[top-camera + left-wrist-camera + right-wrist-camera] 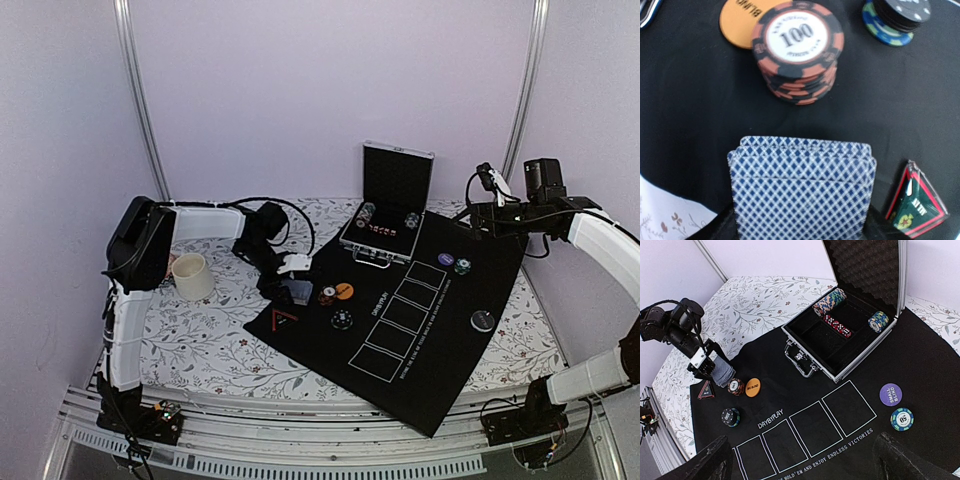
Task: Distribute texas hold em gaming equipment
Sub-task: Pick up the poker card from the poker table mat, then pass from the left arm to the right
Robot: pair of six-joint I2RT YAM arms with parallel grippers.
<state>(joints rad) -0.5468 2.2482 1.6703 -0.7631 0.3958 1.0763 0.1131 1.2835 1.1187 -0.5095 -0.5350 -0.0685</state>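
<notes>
2 grippers show very different states. The left gripper (292, 282) is pinched on a deck of cards (802, 190) with blue-checked backs, slightly fanned, at the left corner of the black mat (940, 370); I cannot tell whether the deck touches the felt. Just beyond the deck stands an orange-and-black chip stack (797, 47) marked 100, touching an orange button (742, 22). A black chip stack (897, 20) sits apart to one side, and a triangular token (915, 205) lies just beside the cards.

The right gripper (490, 182) hangs high over the far right edge of the mat, its fingers (710, 462) spread wide and holding nothing. Below it lie a purple button (890, 394) and, just beside it, a teal chip stack (902, 419). A black button (484, 320) rests alone near the mat's right edge.

An open metal case (865, 275) at the far end holds 2 rolls of chips and a row of red dice (838, 326). A cream cup (193, 276) stands on the floral cloth, left of the mat.
</notes>
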